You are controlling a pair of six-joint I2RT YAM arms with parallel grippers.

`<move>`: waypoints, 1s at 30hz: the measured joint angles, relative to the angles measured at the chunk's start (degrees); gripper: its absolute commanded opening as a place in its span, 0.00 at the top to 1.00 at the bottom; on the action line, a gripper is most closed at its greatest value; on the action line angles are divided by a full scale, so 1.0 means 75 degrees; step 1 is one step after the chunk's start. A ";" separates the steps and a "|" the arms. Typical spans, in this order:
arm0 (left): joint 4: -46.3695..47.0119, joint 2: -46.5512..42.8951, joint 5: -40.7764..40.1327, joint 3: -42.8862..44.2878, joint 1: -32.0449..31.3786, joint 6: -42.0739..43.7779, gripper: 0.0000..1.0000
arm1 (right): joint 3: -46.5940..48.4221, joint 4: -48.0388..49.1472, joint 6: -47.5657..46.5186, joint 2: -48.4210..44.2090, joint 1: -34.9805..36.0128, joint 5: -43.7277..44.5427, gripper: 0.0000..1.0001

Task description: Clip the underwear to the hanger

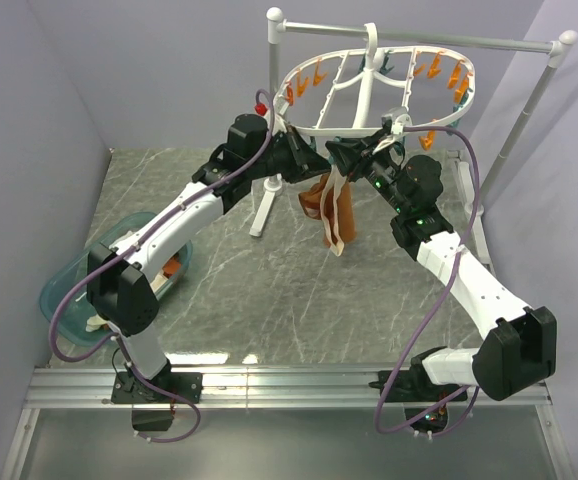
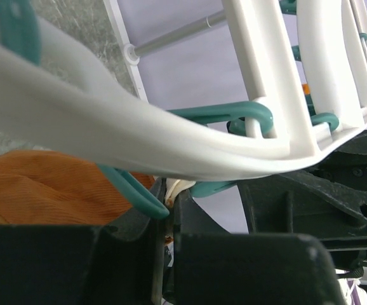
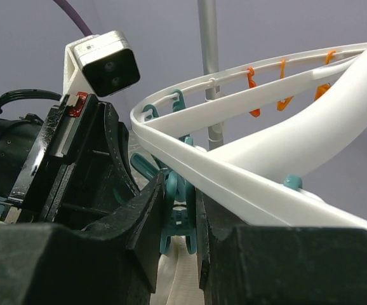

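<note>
The underwear [image 1: 329,210] is rust-orange with cream trim. The hanger [image 1: 364,95] is white, carrying teal clothespins [image 3: 180,210] and orange clothespins [image 1: 456,75]. The table [image 1: 269,280] is dark grey marble with pale veins. The cables [image 3: 75,14] are purple.

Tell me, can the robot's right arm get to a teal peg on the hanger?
Probably yes: the right gripper seems clamped around a teal peg under the near rim of the hanger. The left gripper, apparently holding the underwear, crowds close beside it but doesn't block it.
</note>
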 measured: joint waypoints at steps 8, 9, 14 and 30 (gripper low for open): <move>0.0513 -0.0061 0.0341 -0.0318 0.0073 -0.0149 1.00 | 0.0000 0.0009 -0.0114 0.0000 0.0015 0.0047 1.00; 0.0586 -0.0073 0.0385 -0.0361 0.0085 -0.0175 1.00 | 0.0000 0.0012 -0.0114 0.0000 0.0017 0.0047 1.00; 0.0950 -0.0160 0.0673 -0.0600 0.0137 -0.0204 1.00 | 0.0000 0.0009 -0.0143 0.0000 0.0026 0.0079 1.00; -0.3958 0.0114 -0.2087 0.1553 -0.0609 0.1411 1.00 | 0.0012 -0.0149 0.0122 -0.0026 0.0047 0.0067 1.00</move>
